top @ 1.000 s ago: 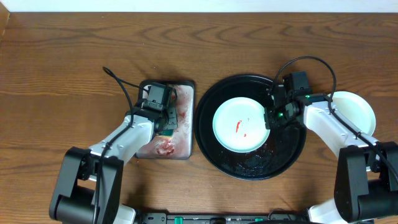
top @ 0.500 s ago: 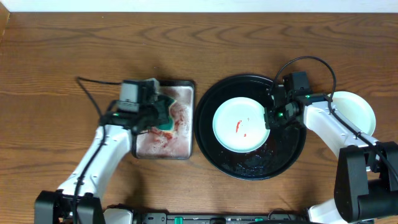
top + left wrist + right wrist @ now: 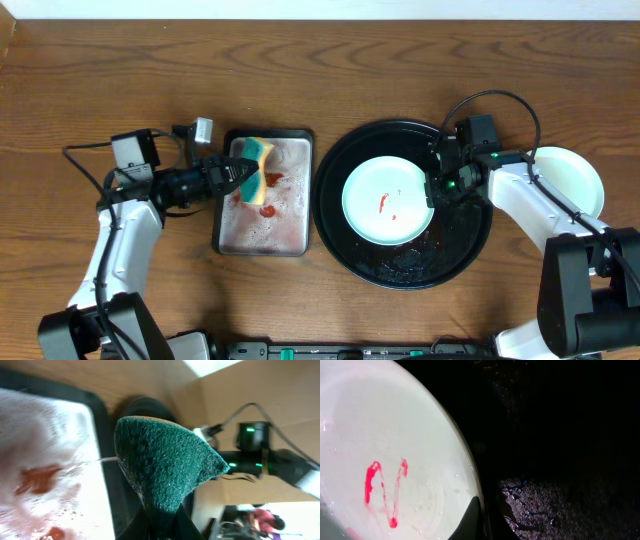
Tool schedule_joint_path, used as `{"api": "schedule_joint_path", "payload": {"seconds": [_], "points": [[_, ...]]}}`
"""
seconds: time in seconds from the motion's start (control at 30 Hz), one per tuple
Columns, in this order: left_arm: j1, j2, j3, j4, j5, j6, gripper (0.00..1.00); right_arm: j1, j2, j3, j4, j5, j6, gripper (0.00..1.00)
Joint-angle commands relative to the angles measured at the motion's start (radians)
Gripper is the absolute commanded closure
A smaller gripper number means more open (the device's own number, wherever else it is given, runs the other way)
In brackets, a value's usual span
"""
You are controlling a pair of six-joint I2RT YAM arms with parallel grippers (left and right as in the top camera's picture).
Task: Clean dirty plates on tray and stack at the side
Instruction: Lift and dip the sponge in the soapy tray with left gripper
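Your left fingers clamp the green-and-yellow sponge above the soapy silver tray. Your right fingers pinch the rim of the sauce-smeared mint plate, lying in the black tray on the worktop.

Place: a robot lab bench, apparently.
Signs: cabled robot arms at a wood-grain tabletop; blurred room clutter, lower right, left wrist view.
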Motion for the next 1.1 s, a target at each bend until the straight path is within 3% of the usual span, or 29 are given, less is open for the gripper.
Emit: {"api": "schedule_joint_path", "payload": {"seconds": [0.0,0.37,1.07], "points": [[0.019,0.016,-0.005,0.001,0.154,0.063,0.93,0.008,0.009,-0.005,-0.001,-0.008,0.006,0.99],[0.019,0.019,-0.005,0.027,0.238,0.291,0.93,0.008,0.009,-0.005,-0.001,-0.008,0.006,0.99],[0.019,0.019,-0.005,0.156,0.273,0.29,0.93,0.008,0.009,-0.005,0.0,-0.007,0.006,0.99]]}}
